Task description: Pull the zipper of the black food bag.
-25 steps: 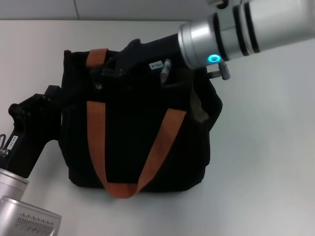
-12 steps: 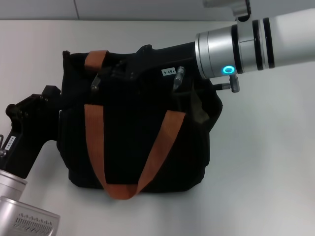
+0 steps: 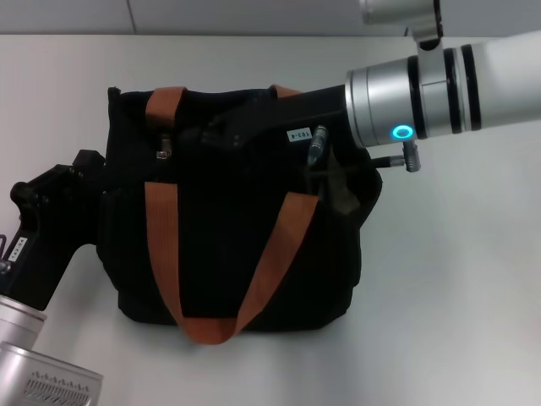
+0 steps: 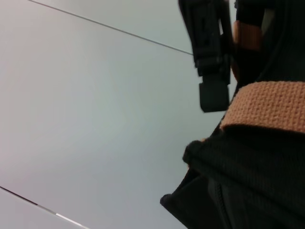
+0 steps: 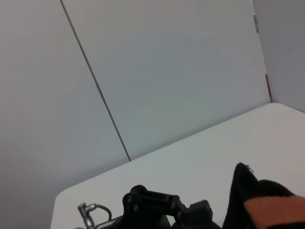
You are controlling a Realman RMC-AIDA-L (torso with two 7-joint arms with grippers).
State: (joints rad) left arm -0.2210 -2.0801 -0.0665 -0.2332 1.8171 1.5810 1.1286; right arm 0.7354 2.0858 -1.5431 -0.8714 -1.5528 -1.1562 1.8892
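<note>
Nearest the camera, left arm comes up from the bottom-left corner; left gripper (image 3: 80,182) is black and sits against the left side of the black food bag (image 3: 228,245), can't tell how its fingers stand. A small white tag on that wrist has print too small to read. Bag stands upright mid-table on the white table (image 3: 456,279), front orange-brown strap (image 3: 165,254) hanging in a U down the front face, bag's long axis running left-right across the head view. Zipper (image 3: 163,152) is a small silver tab at the top edge just beside the left strap, hanging roughly vertical, on the left end of the top opening. Right gripper (image 3: 224,131) reaches in from the right over the bag's top, black against black, finger state can't be told. White label on its housing reads something like "103-4", not certain. Silver connector plug (image 3: 316,145) next to it; cyan ring light (image 3: 402,133) on the silver right forearm.
</note>
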